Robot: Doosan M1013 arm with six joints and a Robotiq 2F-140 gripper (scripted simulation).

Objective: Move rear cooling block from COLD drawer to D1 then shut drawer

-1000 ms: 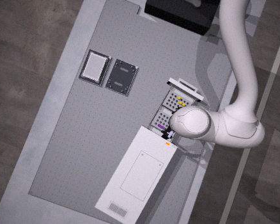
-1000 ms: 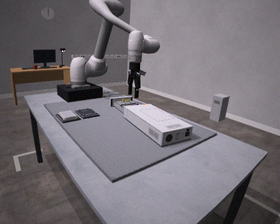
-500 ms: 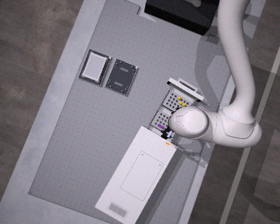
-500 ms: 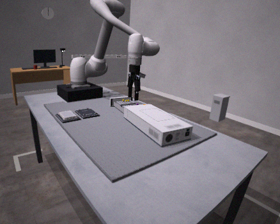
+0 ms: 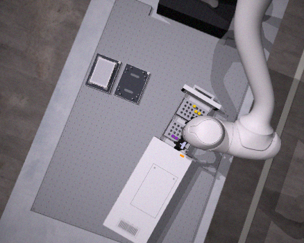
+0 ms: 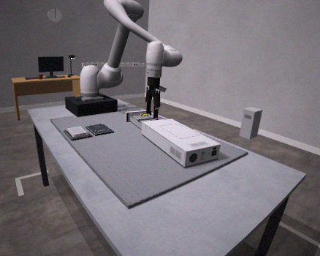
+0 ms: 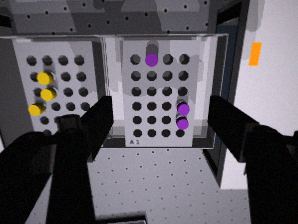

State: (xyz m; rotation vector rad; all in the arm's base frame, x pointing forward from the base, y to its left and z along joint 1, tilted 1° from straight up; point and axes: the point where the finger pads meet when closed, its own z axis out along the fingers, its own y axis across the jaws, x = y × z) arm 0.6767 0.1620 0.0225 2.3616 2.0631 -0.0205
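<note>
The cooler COLD (image 5: pixel 164 194) (image 6: pixel 165 131) (image 7: pixel 255 54) has its drawer (image 5: pixel 202 98) out and its orange lamp (image 5: pixel 182 155) lit. The rear block (image 5: pixel 178 121) (image 7: pixel 175 49) sits in the drawer with three purple tubes in bores, one apart at the top and two together at lower right in the wrist view. The front block (image 7: pixel 72 49) lies beside it with three yellow tubes. My gripper (image 6: pixel 152 114) (image 7: pixel 160 109) is open and empty, low over the rear block, one finger to each side of it. Fingertip depth is unclear. Slot D1 (image 5: pixel 132 84) (image 6: pixel 100 129) is bare.
Slot D2, beyond D1, holds a white plate or block (image 5: pixel 103 73) (image 6: pixel 77 132). The drawer's front panel and handle stand beyond the front block. COLD's housing is close beside one finger. The black robot base (image 6: pixel 91 106) stands at the table's far end.
</note>
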